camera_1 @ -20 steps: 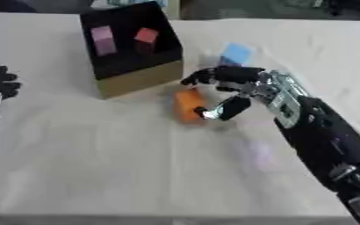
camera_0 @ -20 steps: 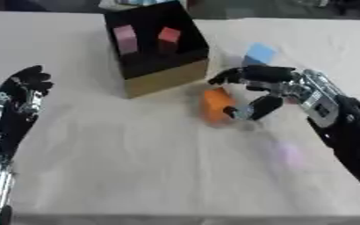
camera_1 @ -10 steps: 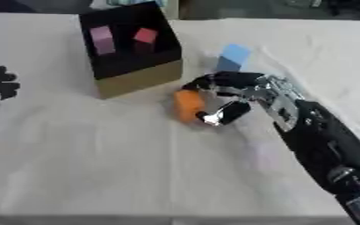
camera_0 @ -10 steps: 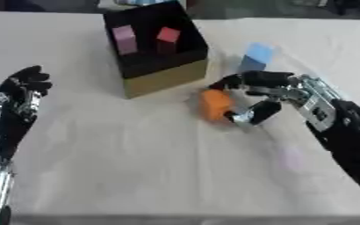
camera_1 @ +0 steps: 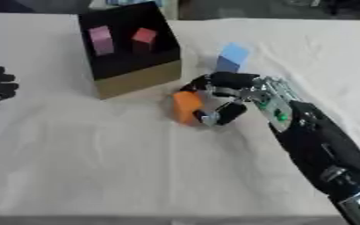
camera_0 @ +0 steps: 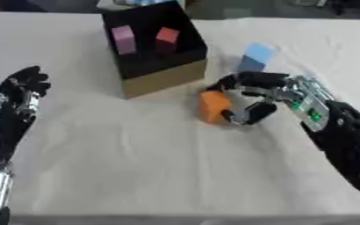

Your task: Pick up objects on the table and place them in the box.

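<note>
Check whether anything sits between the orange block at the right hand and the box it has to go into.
Nothing visible does. The orange block lies just off the box's near corner, with bare cloth between them. The right hand curls around the block from the right. The blue block lies behind the hand, off that path.

A matt, creased cloth (camera_0: 160, 167) covers the surface under the right hand (camera_0: 261, 94), whose fingers look like glossy black plastic with silvery metal joints. Just beside them the orange block (camera_0: 212, 106) is smooth and matt (perhaps foam). The box (camera_0: 164, 78) beyond looks like cardboard.
</note>
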`<state>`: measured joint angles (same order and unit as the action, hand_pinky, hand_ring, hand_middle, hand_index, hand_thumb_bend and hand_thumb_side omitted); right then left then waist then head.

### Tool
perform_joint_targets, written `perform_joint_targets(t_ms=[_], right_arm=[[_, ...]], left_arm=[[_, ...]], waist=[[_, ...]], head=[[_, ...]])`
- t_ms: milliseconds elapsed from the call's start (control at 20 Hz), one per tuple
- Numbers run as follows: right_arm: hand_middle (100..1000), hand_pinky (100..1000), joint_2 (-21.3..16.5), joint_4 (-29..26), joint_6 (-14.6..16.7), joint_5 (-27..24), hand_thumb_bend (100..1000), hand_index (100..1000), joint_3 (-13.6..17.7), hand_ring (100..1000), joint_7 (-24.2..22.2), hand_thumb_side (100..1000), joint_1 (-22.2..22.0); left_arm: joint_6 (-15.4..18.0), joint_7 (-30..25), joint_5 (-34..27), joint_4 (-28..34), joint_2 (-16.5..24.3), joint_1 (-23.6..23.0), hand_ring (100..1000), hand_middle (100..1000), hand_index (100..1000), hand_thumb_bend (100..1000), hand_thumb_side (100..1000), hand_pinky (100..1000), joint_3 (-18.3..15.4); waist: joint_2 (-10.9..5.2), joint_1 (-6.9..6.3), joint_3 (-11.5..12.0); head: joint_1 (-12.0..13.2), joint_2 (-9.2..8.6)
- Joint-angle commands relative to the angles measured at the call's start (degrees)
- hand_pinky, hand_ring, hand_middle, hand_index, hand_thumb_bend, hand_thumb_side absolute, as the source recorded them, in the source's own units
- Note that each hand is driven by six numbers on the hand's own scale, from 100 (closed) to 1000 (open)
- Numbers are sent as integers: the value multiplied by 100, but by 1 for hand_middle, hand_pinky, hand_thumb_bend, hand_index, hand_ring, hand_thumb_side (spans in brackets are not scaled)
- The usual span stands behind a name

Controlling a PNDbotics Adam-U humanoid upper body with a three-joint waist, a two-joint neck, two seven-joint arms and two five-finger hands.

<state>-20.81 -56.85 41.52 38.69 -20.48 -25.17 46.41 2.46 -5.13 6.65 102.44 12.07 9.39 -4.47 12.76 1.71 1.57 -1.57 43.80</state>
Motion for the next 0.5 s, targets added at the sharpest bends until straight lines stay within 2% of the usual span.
perform_joint_targets(t_ms=[50,250,500], right_arm=[[764,780,-40,-165,1045,-122,100,733,84,803,-772,373,130],[746,774,-89,-447,1004,-388,100,654,163,791,-433,293,198],[744,776,-232,-870,764,-925,100,641,305,792,-285,242,510]], left_arm=[[12,-18,-6,98,104,47,757,722,858,100,651,811,10],[11,-9,-7,100,103,40,757,722,858,100,651,811,3],[5,-4,-12,94,104,23,757,721,858,100,654,811,2]], waist=[[-132,26,-1],[-130,23,-7],[-141,29,-18]], head=[[-6,22],[5,22],[0,31]])
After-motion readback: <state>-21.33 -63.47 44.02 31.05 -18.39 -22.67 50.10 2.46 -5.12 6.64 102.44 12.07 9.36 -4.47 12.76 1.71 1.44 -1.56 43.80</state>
